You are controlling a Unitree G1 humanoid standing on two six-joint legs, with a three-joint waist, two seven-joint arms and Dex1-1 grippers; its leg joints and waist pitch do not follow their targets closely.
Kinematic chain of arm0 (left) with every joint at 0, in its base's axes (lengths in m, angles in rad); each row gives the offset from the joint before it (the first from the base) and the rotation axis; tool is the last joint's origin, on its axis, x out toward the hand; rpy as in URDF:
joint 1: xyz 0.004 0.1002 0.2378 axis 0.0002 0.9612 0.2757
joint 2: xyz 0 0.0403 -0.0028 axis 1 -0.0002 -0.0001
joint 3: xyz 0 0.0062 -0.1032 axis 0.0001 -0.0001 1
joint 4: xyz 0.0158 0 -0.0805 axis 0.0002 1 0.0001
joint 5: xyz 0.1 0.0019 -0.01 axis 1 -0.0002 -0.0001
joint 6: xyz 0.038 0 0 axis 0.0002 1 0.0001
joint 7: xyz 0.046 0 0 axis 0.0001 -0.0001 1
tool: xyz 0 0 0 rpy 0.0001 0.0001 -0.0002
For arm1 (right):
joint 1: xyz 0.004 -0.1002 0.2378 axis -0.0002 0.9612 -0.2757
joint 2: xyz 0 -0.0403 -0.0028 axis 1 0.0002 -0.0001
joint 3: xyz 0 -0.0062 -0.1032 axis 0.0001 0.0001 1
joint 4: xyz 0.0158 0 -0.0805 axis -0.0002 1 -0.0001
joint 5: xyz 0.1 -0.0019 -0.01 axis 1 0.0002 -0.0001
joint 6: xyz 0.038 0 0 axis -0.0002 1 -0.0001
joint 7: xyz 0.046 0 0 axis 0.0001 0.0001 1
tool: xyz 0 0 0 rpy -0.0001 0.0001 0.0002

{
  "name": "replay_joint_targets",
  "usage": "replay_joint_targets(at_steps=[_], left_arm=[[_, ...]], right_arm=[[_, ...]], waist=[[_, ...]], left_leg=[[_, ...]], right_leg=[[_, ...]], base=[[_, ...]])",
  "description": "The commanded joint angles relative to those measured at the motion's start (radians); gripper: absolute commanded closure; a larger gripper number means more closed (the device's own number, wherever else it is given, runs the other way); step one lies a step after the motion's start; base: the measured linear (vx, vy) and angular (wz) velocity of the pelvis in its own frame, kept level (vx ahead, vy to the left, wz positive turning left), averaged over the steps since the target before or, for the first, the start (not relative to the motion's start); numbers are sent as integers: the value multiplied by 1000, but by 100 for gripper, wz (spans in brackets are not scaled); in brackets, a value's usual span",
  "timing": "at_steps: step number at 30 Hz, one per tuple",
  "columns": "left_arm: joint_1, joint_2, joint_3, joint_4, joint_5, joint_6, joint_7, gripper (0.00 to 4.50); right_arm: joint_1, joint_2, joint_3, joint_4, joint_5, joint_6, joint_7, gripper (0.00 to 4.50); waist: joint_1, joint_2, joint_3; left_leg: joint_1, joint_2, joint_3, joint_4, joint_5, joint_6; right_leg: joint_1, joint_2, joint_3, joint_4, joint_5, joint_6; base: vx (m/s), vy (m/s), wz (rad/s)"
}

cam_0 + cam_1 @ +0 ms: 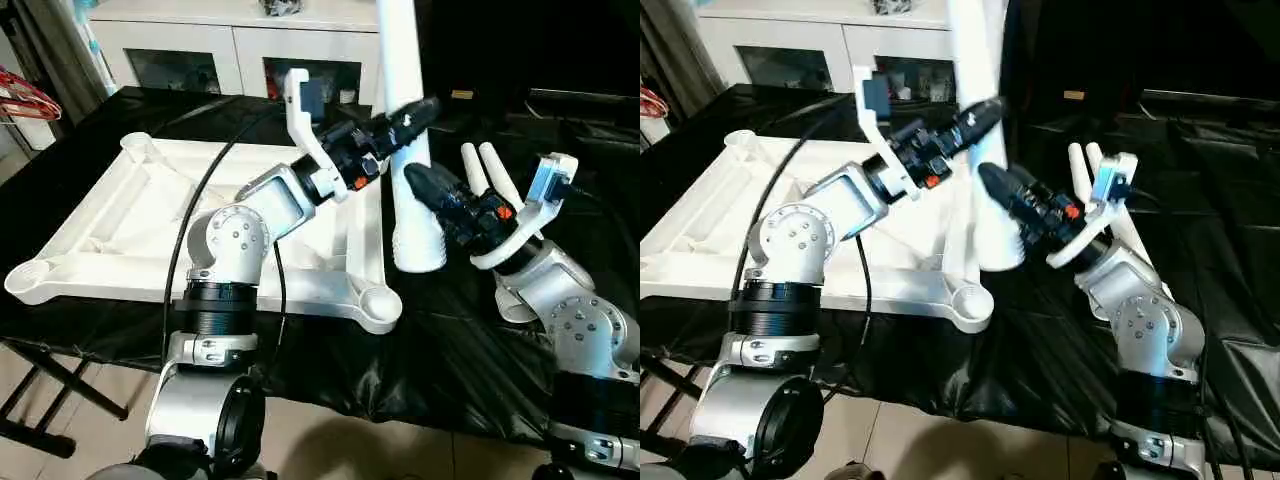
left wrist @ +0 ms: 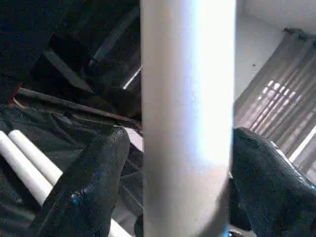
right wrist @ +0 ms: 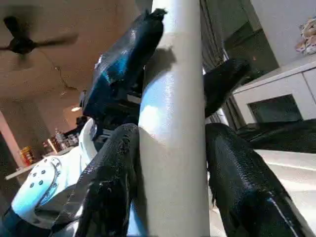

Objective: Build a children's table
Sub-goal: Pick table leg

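Observation:
The children's table top (image 1: 100,270) lies underside up on the black cloth, its corner sockets facing up. One white leg (image 1: 418,235) is held upright with its wide end above the cloth, just off the top's right edge. My left gripper (image 1: 420,112) reaches around the leg high up and is open; in the left wrist view one finger (image 2: 94,187) stands off the leg (image 2: 187,123). Lower down, my right gripper (image 1: 418,182) is shut on the leg (image 3: 173,148), its fingers (image 3: 108,182) pressed to both sides. Two more legs (image 1: 490,170) lie behind the right wrist.
A white glass-door cabinet (image 1: 200,50) stands behind the table. A red hanger (image 1: 25,95) shows at the far left edge. Black cloth (image 1: 450,340) covers the table to the right and front of the top. Folding supports (image 1: 50,390) show underneath at the left.

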Motion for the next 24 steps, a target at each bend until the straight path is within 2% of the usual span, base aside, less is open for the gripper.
replay_joint_targets(at_steps=[1, 5, 6, 8, 11, 14, 16, 18, 24], left_arm=[[-5, 5, -2, -1, -12, 6, 8, 97], [-12, 2, 32, 1, -58, 18, 21, 135], [-13, 3, 37, 0, -59, 14, 21, 135], [-12, 4, 39, -2, -60, 11, 16, 171], [-10, 5, 37, -8, -62, 13, 10, 177], [-8, 4, 34, -14, -62, 1, 17, 212], [-8, 4, 34, -14, -63, -5, 22, 217], [-8, 6, 33, -14, -66, -7, 23, 245], [-5, 15, 15, -24, -43, -30, 19, 261]], right_arm=[[5, -8, 6, -44, 30, 10, 12, 269], [10, -13, 10, -44, 42, 12, 4, 269], [11, -13, 11, -43, 42, 11, 3, 269], [12, -14, 12, -43, 43, 12, 2, 269], [11, -15, 14, -43, 43, 15, -1, 269], [9, -20, 16, -41, 46, 18, -10, 269], [9, -22, 20, -42, 42, 15, -13, 269], [9, -24, 23, -43, 40, 14, -15, 269], [9, -42, 48, -39, 8, 8, -25, 269]], waist=[[5, -23, -77], [6, -24, -76], [6, -25, -75], [6, -25, -75], [7, -24, -75], [9, -26, -75], [11, -26, -76], [12, -26, -76], [12, -29, -76]], left_leg=[[5, 0, 7, -58, -74, 84], [5, -1, 8, -58, -83, 76], [5, -1, 8, -58, -83, 75], [4, -1, 8, -58, -85, 73], [5, -1, 7, -59, -83, 74], [5, 0, 7, -59, -81, 72], [5, 0, 8, -58, -74, 71], [5, 0, 8, -58, -76, 72], [4, -1, 8, -58, -68, 72]], right_leg=[[70, -28, 21, -65, -83, -223], [69, -29, 21, -67, -106, -220], [69, -29, 21, -67, -107, -220], [70, -29, 21, -68, -111, -218], [69, -29, 21, -69, -115, -212], [69, -29, 21, -68, -116, -208], [69, -29, 22, -67, -108, -207], [69, -29, 22, -67, -110, -207], [70, -29, 22, -67, -107, -202]], base=[[0, 0, 0], [0, 0, 0], [0, 0, 0], [0, 0, 0], [0, 0, 0], [0, 0, 0], [0, 0, 0], [0, 0, 0], [0, 0, 0]])
